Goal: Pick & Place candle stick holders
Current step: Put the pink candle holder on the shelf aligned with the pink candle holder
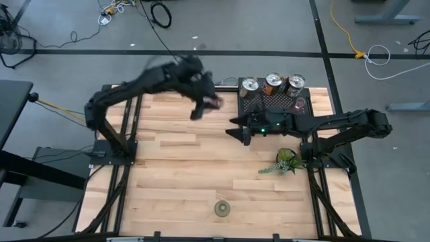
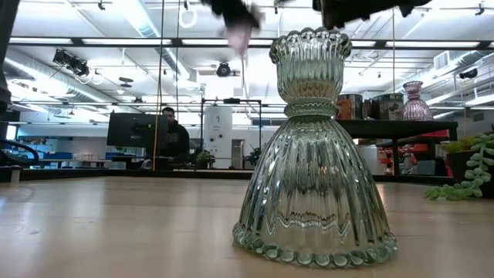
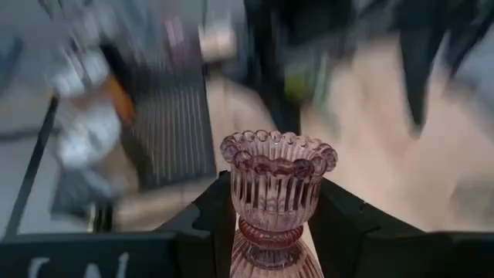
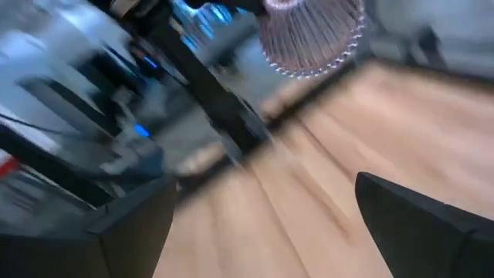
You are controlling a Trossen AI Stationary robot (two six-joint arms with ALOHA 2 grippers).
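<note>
Overhead, the left gripper (image 1: pixel 209 102) is only a dark blur with a pink smear above the wooden table (image 1: pixel 175 168); its wrist camera shows it clenched on a ribbed pink glass candle holder (image 3: pixel 276 193). The right gripper (image 1: pixel 243 132) hangs with its fingers spread wide, empty, before the black mesh rack (image 1: pixel 259 102) bearing three shiny drink cans (image 1: pixel 272 84). An olive-green glass holder (image 1: pixel 222 209) stands at the table's near edge.
</note>
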